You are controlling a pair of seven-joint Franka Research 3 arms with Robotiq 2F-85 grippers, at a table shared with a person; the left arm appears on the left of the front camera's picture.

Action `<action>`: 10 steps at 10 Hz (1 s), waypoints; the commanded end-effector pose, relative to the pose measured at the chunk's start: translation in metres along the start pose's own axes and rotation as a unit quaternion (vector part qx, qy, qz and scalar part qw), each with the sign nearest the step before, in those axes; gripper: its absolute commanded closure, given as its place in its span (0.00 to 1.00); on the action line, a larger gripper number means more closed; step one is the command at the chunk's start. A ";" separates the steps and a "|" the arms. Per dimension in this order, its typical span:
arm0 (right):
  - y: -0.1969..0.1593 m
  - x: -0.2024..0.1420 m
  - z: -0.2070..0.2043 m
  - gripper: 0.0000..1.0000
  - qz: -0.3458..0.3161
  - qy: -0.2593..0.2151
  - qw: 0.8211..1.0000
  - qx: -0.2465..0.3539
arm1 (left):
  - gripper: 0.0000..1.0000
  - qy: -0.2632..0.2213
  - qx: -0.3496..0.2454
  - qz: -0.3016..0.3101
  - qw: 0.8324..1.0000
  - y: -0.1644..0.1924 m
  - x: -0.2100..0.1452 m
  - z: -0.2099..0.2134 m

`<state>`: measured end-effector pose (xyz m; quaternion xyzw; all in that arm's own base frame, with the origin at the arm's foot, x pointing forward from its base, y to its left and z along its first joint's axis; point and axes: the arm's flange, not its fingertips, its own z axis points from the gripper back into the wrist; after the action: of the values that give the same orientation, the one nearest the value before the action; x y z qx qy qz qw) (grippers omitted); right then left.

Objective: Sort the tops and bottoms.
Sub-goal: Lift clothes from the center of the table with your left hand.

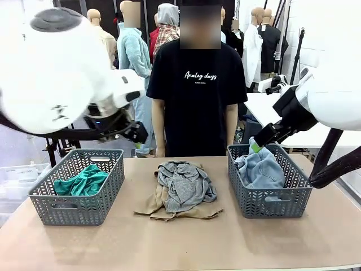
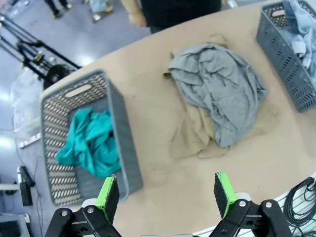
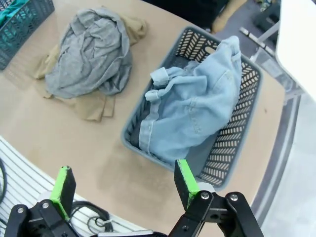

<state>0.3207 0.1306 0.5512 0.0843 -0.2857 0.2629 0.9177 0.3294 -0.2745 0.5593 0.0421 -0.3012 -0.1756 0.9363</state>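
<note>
Teal green cloth top (image 1: 83, 182) lies in the left grey mesh basket (image 1: 76, 210). Faded blue denim bottoms (image 1: 262, 169) lie in the right grey mesh basket (image 1: 271, 202), so one bin per class. Grey cloth top (image 1: 183, 185) covers khaki tan top (image 1: 163, 210) on the table (image 1: 169, 243) between them, apparently unsorted. Left gripper (image 2: 166, 190) and right gripper (image 3: 123, 180): wide, empty.

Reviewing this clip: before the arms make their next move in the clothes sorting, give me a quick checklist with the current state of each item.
1. Left pincer open and empty: ok.
2. Right pincer open and empty: ok.
3. Teal top inside the left basket: ok.
4. Jeans in the right basket: ok, though they bulge above the rim.
5. Grey top and tan top sorted: not ok; grey lies on tan in the middle of the table.
6. Person clear of the pile: ok, arms hang down behind the far edge.
</note>
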 end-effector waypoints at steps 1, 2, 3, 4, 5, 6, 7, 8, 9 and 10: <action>-0.001 -0.002 -0.001 0.00 0.005 0.006 1.000 0.000 | 0.00 0.022 -0.004 -0.010 1.000 -0.018 0.028 -0.036; -0.001 -0.002 -0.001 0.00 0.005 0.006 1.000 0.000 | 0.00 0.030 -0.005 -0.015 0.999 -0.025 0.037 -0.057; -0.001 -0.002 -0.001 0.00 0.005 0.006 1.000 0.000 | 0.00 0.037 -0.019 -0.010 0.999 -0.030 0.047 -0.075; -0.001 -0.002 -0.001 0.00 0.005 0.006 1.000 0.000 | 0.00 0.036 -0.031 -0.007 0.999 -0.035 0.056 -0.089; -0.001 -0.002 -0.001 0.00 0.005 0.006 1.000 0.000 | 0.00 0.052 -0.053 -0.001 0.997 -0.041 0.062 -0.104; -0.001 -0.002 -0.001 0.00 0.005 0.006 1.000 0.000 | 0.00 0.060 -0.057 -0.002 0.997 -0.044 0.065 -0.114; -0.001 -0.002 -0.001 0.00 0.005 0.006 1.000 0.000 | 0.00 0.074 -0.057 -0.003 0.996 -0.040 0.065 -0.120; -0.001 -0.002 -0.001 0.00 0.005 0.006 1.000 0.000 | 0.00 0.086 -0.056 0.000 0.995 -0.028 0.060 -0.113; -0.001 -0.002 -0.001 0.00 0.005 0.006 1.000 0.000 | 0.00 0.070 -0.064 -0.008 0.996 -0.038 0.057 -0.120; -0.001 -0.002 -0.001 0.00 0.005 0.006 1.000 0.000 | 0.00 0.070 -0.064 -0.008 0.996 -0.038 0.057 -0.120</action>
<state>0.3207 0.1305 0.5511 0.0847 -0.2854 0.2629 0.9177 0.4343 -0.3323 0.4844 -0.0049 -0.2163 -0.1963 0.9564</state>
